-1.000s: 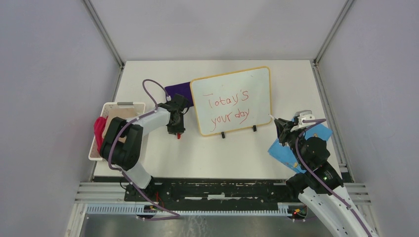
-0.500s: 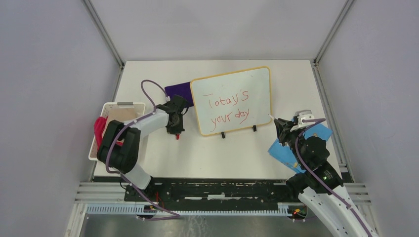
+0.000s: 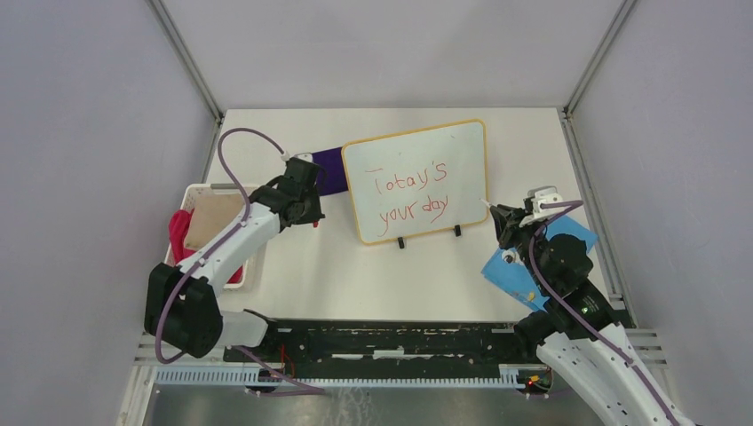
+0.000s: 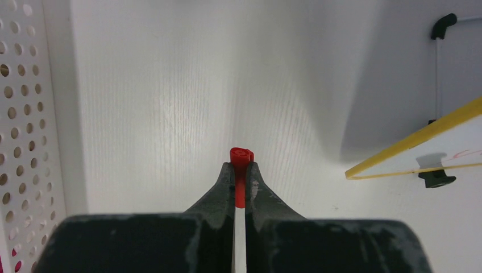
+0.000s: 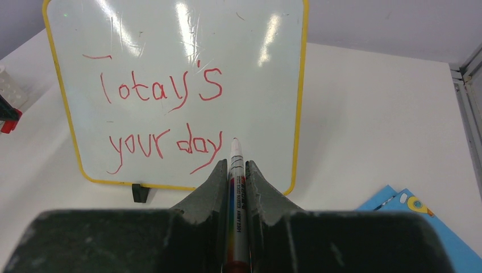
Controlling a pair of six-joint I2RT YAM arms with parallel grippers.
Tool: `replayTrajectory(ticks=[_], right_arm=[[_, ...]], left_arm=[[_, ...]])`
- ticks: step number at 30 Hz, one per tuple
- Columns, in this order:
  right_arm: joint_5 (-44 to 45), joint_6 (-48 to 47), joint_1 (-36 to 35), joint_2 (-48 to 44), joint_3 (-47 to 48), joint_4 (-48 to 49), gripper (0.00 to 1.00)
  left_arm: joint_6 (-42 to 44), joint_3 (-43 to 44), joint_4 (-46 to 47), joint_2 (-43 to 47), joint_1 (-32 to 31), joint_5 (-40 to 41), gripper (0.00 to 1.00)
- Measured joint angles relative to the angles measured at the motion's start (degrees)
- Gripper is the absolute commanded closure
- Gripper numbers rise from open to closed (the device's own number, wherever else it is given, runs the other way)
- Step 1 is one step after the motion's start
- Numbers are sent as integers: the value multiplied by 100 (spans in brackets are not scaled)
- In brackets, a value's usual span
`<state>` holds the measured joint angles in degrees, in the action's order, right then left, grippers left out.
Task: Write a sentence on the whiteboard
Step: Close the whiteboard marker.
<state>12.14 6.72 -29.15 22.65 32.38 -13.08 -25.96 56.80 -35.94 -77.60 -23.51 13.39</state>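
Red cap (image 4: 241,157) tight between black fingers (image 4: 218,193), yellow-framed whiteboard (image 4: 463,145) corner at right.

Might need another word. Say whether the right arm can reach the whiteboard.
Probably yes: the right hand holds the marker pointed at the whiteboard, close by, with only bare table between them.

Partly seen items, placed from the whiteboard (image 3: 417,177).
Whiteboard: cut by the right edge in the left wrist view, only one corner showing. Purple cloth (image 3: 332,167), left of it: left end hidden by the left arm (image 3: 235,240). Blue cloth (image 3: 575,238), right of it: part lies under the right arm (image 3: 568,275). Red piece (image 4: 241,156) in the left gripper (image 4: 241,169): only its end shows. Marker (image 5: 236,190) in the right gripper (image 5: 236,165): barrel mostly in view between the fingers, print too small to read.
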Motion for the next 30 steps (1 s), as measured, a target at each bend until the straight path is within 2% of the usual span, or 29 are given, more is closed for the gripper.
replayTrajectory(ticks=[12,17,23,30], right_arm=[[-153,50,0,103,28,50,100],[-160,68,0,105,28,52,100],[-153,101,0,173,74,57,100],[-160,299,0,695,334,426,100]], left_arm=[[-20,-151,35,564,2,-476,98],[-262,-157,221,1115,2,-789,98],[-656,-155,942,1805,2,-1569,98],[-1119,-155,1862,2164,2,-2455,98]])
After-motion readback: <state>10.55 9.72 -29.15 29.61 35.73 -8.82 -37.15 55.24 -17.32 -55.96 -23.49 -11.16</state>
